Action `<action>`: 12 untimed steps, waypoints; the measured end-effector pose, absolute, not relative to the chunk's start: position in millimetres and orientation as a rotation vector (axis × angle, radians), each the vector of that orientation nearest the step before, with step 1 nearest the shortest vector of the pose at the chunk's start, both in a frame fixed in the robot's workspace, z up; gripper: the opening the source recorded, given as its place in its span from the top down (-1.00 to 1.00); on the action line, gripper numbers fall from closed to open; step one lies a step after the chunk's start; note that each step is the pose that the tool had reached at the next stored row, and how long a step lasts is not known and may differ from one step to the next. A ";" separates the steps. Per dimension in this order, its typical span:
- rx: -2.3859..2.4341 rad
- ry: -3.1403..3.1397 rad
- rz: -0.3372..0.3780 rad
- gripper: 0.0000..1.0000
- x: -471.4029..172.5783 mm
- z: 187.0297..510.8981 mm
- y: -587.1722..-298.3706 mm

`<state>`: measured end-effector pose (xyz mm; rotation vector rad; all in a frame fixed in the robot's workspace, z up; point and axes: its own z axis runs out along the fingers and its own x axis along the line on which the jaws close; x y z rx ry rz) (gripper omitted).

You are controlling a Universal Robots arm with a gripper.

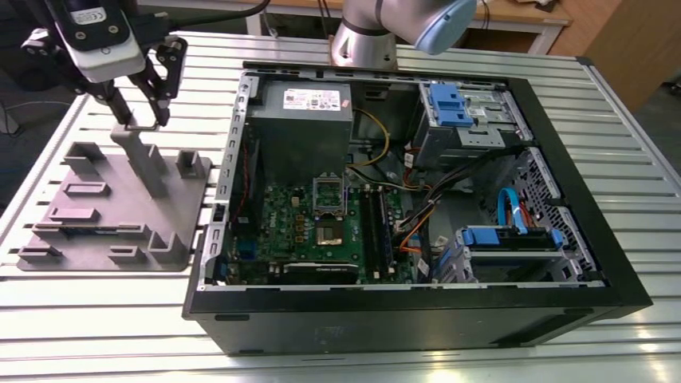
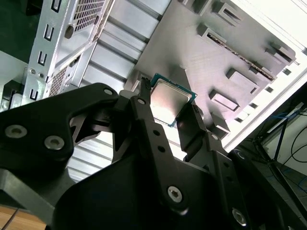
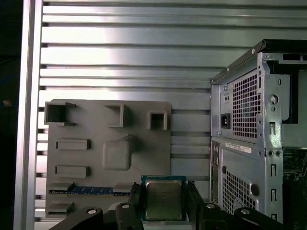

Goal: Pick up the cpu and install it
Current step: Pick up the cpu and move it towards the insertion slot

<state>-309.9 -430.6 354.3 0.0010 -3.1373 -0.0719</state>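
Pinches the cpu [image 3: 163, 201] by two opposite edges in the claw [image 1: 142, 120], above the grey holder [image 1: 117, 199]. Seems light, thin, stiff, likely fragile: edges only.

Ribbed aluminium table [image 1: 627, 159], wooden desk [image 1: 521, 12] behind.

slatted aluminium table [image 1: 96, 335]. grey fixture plate [image 1: 107, 215] with pockets and one upright post, lying on the table at the exterior view's left. open black computer case [image 1: 426, 323] just beside it, containing: grey power-supply box [image 1: 303, 120], green motherboard [image 1: 287, 231], blue drive brackets [image 1: 449, 104].
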 end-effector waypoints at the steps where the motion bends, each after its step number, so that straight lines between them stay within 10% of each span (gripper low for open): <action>1: 0.001 -3.137 -0.072 0.07 -309.5 354.4 -430.6; 12: 0.001 -3.137 -0.072 0.07 -305.7 354.4 -430.6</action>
